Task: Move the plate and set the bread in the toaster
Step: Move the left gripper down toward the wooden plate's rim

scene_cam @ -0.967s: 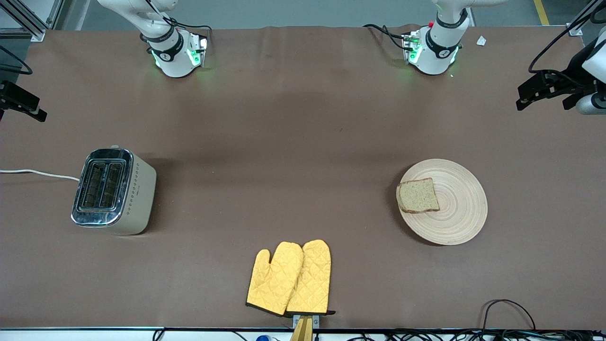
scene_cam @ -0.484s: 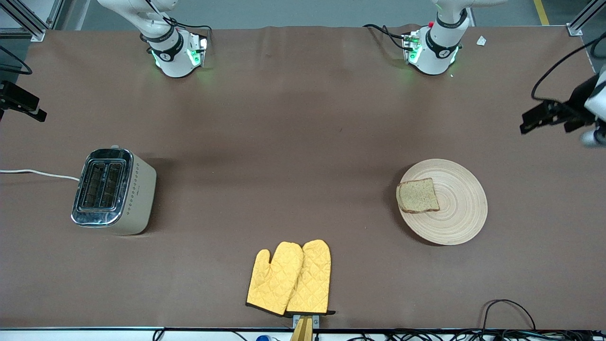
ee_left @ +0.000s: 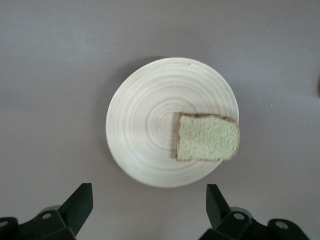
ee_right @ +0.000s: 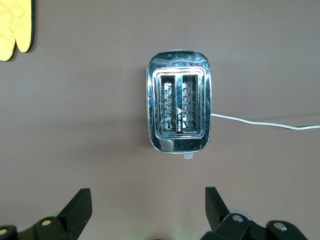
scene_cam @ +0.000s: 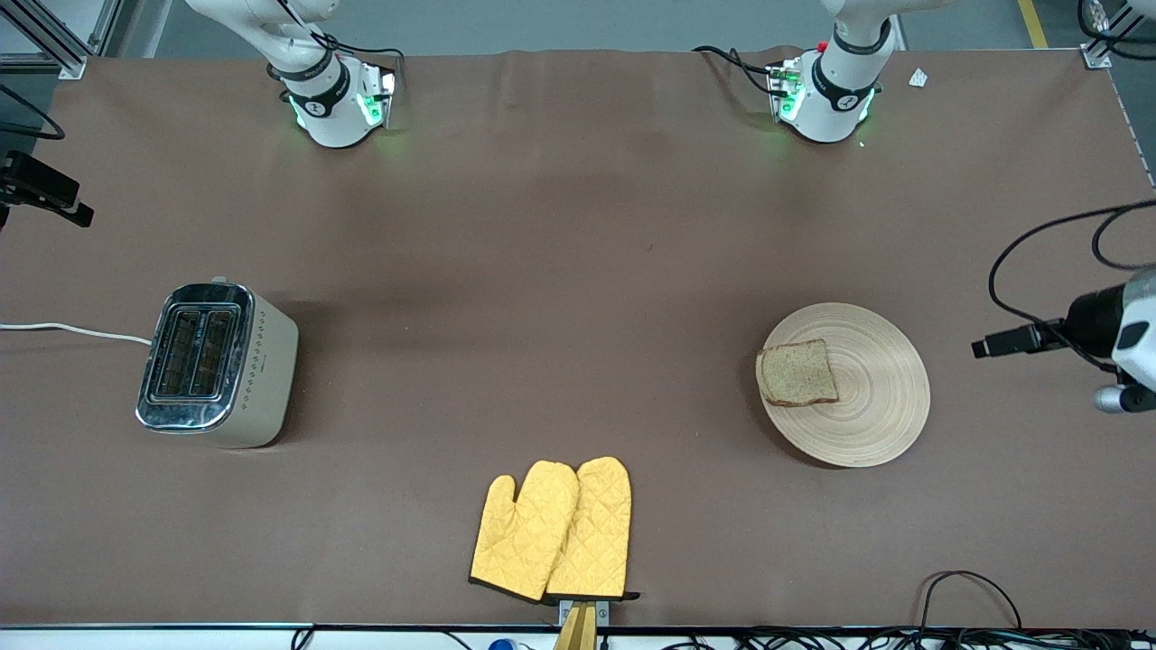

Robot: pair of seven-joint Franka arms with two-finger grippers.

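Our right gripper (ee_right: 145, 207) hangs wide open high over the toaster (scene_cam: 215, 363), at the right arm's end. The bread (scene_cam: 796, 373) lies on the plate (scene_cam: 876, 415), toward the left arm's end, and our left gripper (ee_left: 147, 205) hangs wide open above them.

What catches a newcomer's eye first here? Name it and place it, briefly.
The bright yellow oven mitts stand out, lying at the table edge nearest the front camera. Toward the left arm's end, the bread sits on the rim of the plate. The toaster stands toward the right arm's end, slots empty.
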